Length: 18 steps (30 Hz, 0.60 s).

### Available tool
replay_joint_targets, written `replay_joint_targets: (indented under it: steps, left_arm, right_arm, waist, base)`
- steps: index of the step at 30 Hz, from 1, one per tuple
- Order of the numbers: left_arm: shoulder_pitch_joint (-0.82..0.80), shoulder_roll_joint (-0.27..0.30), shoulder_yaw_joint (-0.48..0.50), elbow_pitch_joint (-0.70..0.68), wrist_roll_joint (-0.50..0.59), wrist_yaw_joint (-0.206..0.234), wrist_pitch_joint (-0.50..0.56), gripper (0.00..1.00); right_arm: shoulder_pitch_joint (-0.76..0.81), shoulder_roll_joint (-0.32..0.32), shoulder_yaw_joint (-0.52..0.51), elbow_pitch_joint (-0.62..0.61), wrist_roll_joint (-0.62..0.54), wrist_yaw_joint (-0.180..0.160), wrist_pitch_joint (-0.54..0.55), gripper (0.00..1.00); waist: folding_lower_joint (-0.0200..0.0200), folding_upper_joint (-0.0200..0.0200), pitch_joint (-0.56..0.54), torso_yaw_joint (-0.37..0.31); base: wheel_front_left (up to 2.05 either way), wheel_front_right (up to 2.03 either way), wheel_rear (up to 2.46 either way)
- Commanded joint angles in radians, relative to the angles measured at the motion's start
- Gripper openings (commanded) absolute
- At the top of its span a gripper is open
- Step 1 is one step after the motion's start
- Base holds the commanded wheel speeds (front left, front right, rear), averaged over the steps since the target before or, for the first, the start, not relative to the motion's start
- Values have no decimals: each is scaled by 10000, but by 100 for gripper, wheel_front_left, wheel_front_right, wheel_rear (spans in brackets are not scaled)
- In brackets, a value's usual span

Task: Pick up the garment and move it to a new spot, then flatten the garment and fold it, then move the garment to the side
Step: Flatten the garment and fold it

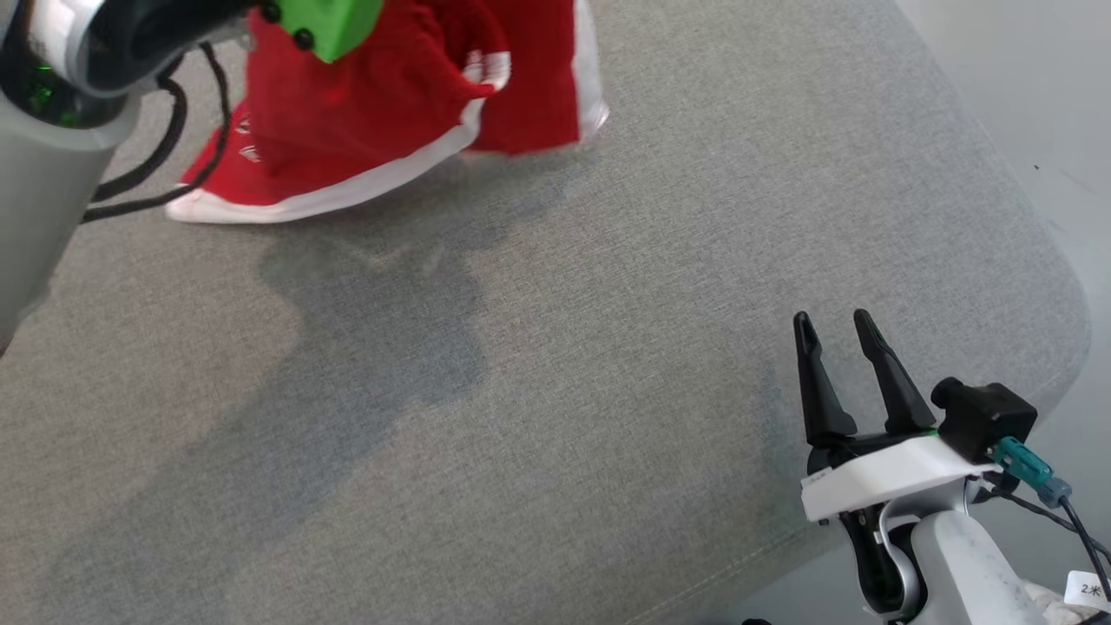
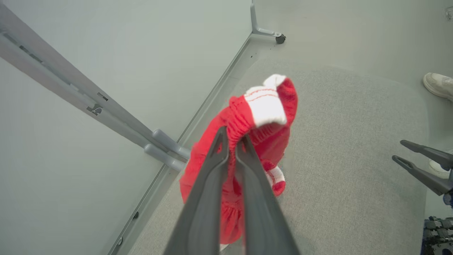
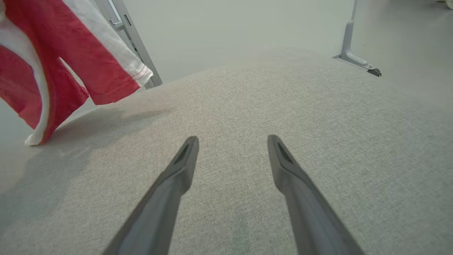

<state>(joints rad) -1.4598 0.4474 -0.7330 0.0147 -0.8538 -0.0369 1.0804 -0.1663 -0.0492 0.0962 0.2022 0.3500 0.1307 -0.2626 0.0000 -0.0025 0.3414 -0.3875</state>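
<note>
Left gripper [image 2: 231,136]: raised, fingers angled down, clamped on garment's [image 2: 263,106] bunched edge.
Garment: hangs lengthwise beneath it, white hem lowest.
Right gripper [image 1: 831,318]: well apart, spread wide, empty.

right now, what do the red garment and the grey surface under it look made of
Red garment with white trim: soft matte knit cloth, probably cotton; it drapes and gathers. Grey padded surface: matte woven upholstery fabric, fine flecked weave visible.

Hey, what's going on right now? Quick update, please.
Left gripper shut on red, white-trimmed cloth garment, mostly lifted. Right gripper open, empty, over grey fabric surface. Pale shoe on floor beyond, apart.
</note>
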Motion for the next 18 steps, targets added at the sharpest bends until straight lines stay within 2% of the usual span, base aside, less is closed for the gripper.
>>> replay_joint_targets:
  steps: [1, 3, 7, 8, 9, 10, 12, 15, 18]
  left_arm:
    - [156, 21, 134, -111, -226, -67, -119, 0]
    - [745, 363, 179, -411, -545, -128, -106, 0]
    - [2703, 1545, 346, -1934, -1329, -225, -331, 0]
    - [3438, 1902, 466, -2274, -1434, -54, -570, 0]
    - [3438, 1902, 466, -2274, -1434, -54, -570, 0]
    - [4175, 2339, 516, -2708, -1449, -16, -880, 0]
    - [5820, 3149, 452, -3357, -1191, -162, -1811, 0]
    - [8259, 3948, 222, -3706, -743, -378, -3640, 0]
    - [10056, 4337, -403, -3305, 263, -646, -5486, 0]
  right_arm:
    - [183, -23, -80, 56, -48, 1, -35, 100]
    - [257, -23, -157, 94, -52, 1, -35, 100]
    - [452, -26, -204, 119, -90, 1, -35, 100]
    - [489, -31, -231, 132, -118, 1, -35, 100]
    - [489, -31, -231, 132, -118, 1, -35, 100]
    - [527, -28, -248, 137, -145, 1, -35, 100]
    - [560, -22, -332, 132, -190, 1, -34, 100]
    - [602, -28, -380, 162, -402, 1, -35, 100]
    - [590, -29, -482, 168, -765, 1, -35, 100]
  waist:
    - [0, 25, -171, 66]
    - [0, 25, -283, 141]
    - [0, 25, -412, 463]
    - [0, 25, -439, 574]
    - [0, 25, -439, 574]
    - [0, 25, -452, 684]
    - [0, 25, -434, 933]
    - [0, 25, -400, 1336]
    - [0, 25, -373, 1784]
  base:
    - [0, 0, 0]
    - [0, 0, 0]
    - [0, 0, 0]
    - [0, 0, 0]
    - [0, 0, 0]
    - [0, 0, 0]
    - [0, 0, 0]
    - [0, 0, 0]
    - [0, 0, 0]
